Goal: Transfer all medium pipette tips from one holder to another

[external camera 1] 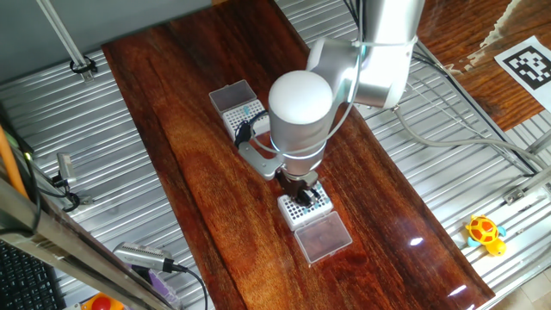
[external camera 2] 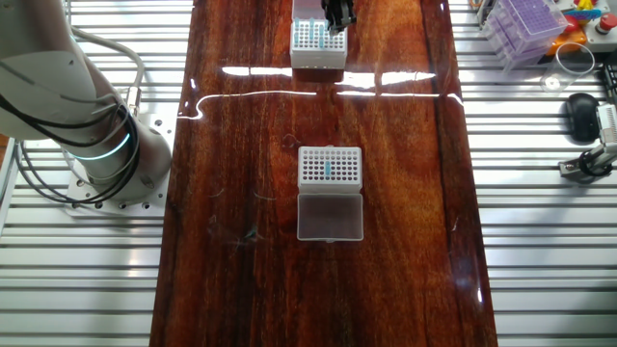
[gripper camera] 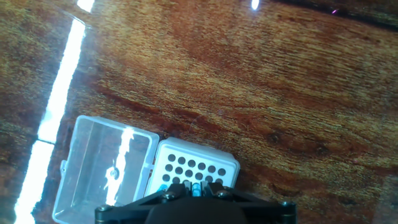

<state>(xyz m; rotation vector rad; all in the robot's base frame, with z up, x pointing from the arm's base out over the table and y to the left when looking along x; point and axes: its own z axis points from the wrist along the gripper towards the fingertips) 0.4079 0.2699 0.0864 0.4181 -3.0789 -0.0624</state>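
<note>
The glossy, dark-grained wooden bench (external camera 2: 241, 270) carries two white square racks with grids of round holes, each with a clear hinged lid laid open. The black tool (external camera 1: 300, 189) hangs over one rack (external camera 1: 308, 209); its fingers are nearly closed. Slim teal medium pipette tips (external camera 2: 329, 170) stand in the other rack (external camera 2: 330, 166).

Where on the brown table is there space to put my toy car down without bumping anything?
The wide bare wood below the near rack's open lid is free, and so is the stretch between the near rack and the far rack. It is crowded at the far rack, where the gripper hangs over the teal tips.
</note>
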